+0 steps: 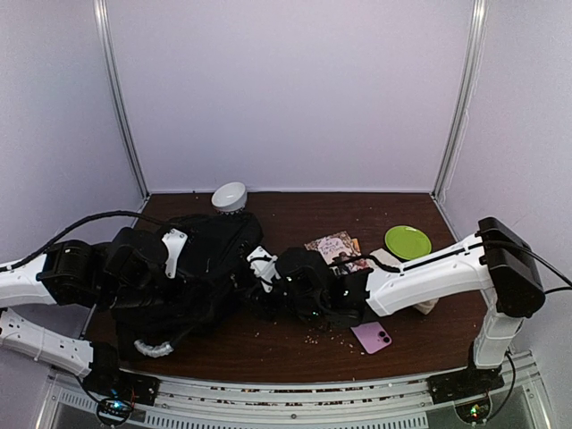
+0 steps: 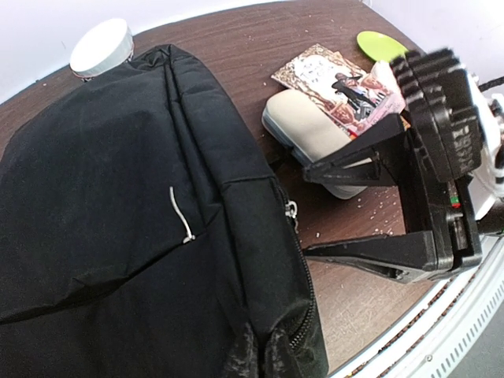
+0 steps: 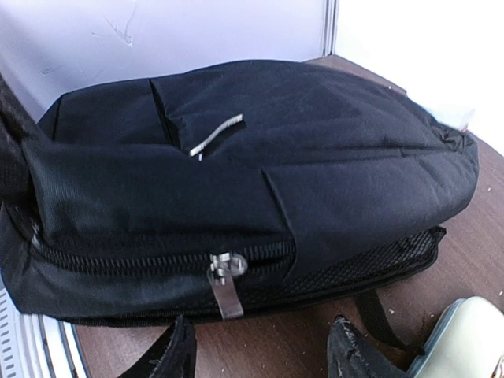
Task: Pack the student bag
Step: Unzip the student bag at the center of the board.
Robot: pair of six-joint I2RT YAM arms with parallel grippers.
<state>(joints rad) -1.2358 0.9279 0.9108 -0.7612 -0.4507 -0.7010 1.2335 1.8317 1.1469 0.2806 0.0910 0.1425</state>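
**Right hand** (image 3: 261, 351): The jaws were found about half parted. Nothing was grasped and no contact was noted. The fingers were set low, one to each side of the pull (image 3: 225, 285) on the bag's (image 3: 260, 142) side wall and just short of it. This placing was judged to be a line-up for taking the pull. The zipper was seen closed along that side, so nothing could be packed until it was drawn.

**Left hand** (image 2: 262, 356): It was found clenched at the bag's near corner, beside the zipper track. A fold of fabric appeared to be pinched there, though the fingers were poorly shown. The hold was judged to be an anchor, so that the soft bag would not slide or bunch when the pull was tugged.

**Bag**: It was laid flat on the left half of the counter (image 1: 295, 353), between the two hands, with its handle (image 1: 156, 349) toward the near edge.

**Surroundings**: A case (image 2: 311, 130) was noted beside the right hand, with a book (image 2: 331, 79) just beyond it and a plate (image 2: 380, 43) farther off. A phone (image 1: 371, 337) lay near the right arm. A bowl (image 2: 101, 46) stood just past the bag's far end. All were outside the bag, so packing was judged not begun.
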